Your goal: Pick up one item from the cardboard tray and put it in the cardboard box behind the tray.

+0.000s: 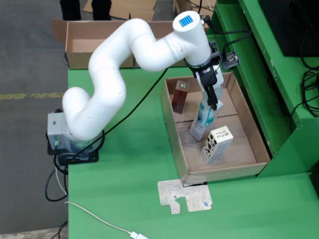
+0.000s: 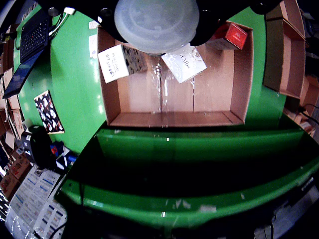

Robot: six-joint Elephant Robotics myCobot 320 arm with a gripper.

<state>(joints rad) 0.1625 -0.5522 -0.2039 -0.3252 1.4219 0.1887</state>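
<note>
Black pincer (image 1: 213, 102) holds a round white bottle above the white-and-teal carton (image 1: 205, 121); grip not fully visible. Carton stands in the cardboard tray (image 1: 178, 137). Patterned carton (image 1: 216, 144) and red box (image 1: 180, 95) are alongside. Cardboard box (image 1: 79, 47) waits beyond, off the green bench (image 1: 124, 174).

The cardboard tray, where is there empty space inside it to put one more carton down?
In the fixed view, the cardboard tray has bare floor along its right wall and in the near right corner. It is crowded on the left: the dark red carton at the back, the white-and-teal carton under the gripper, and the black-patterned white carton just in front.
</note>
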